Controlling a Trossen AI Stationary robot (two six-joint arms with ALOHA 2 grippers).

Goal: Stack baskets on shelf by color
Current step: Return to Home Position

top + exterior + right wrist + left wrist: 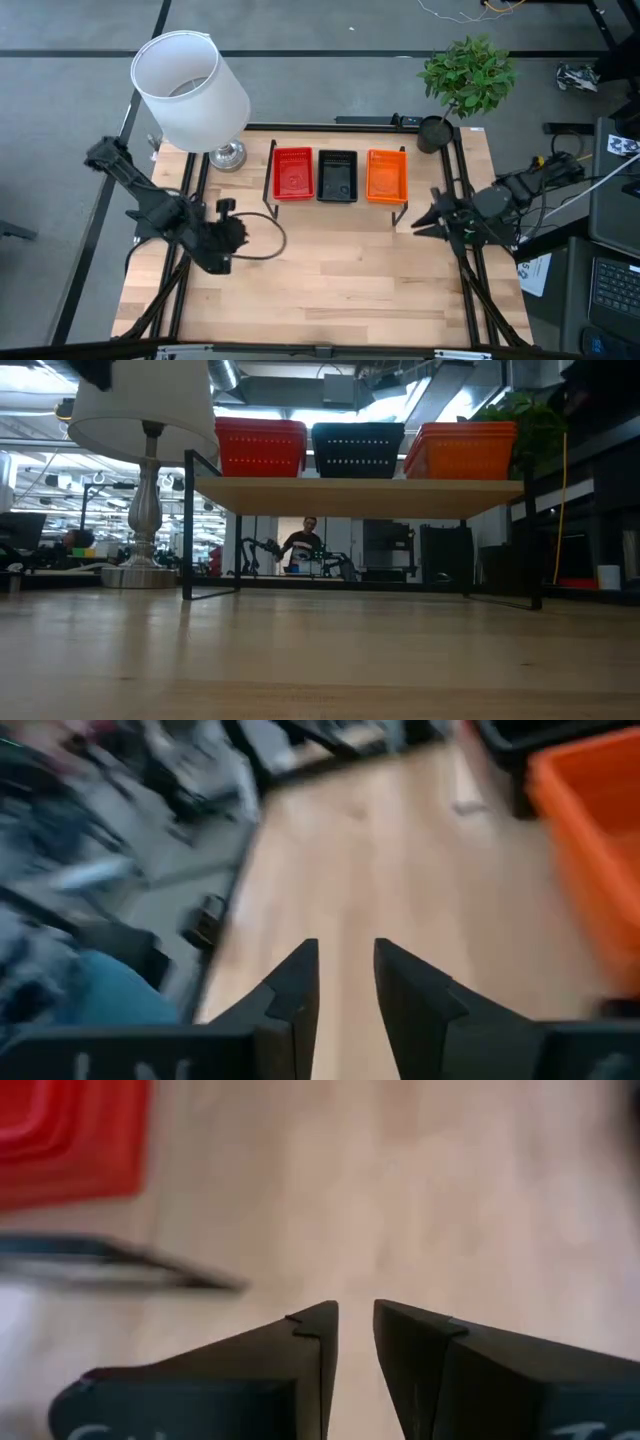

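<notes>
Three stacks of perforated plastic baskets sit side by side on the shelf (360,495), a light-wood board on thin black wire legs at the far side of the wooden table (330,290). The red baskets (292,172) are left, the black baskets (337,176) middle and the orange baskets (387,174) right. The left gripper (356,1325) hovers near-left of the shelf and the right gripper (347,960) just right of it. Both have fingers slightly parted and hold nothing. Pale lettering on the finger bases is too blurred to read.
</notes>
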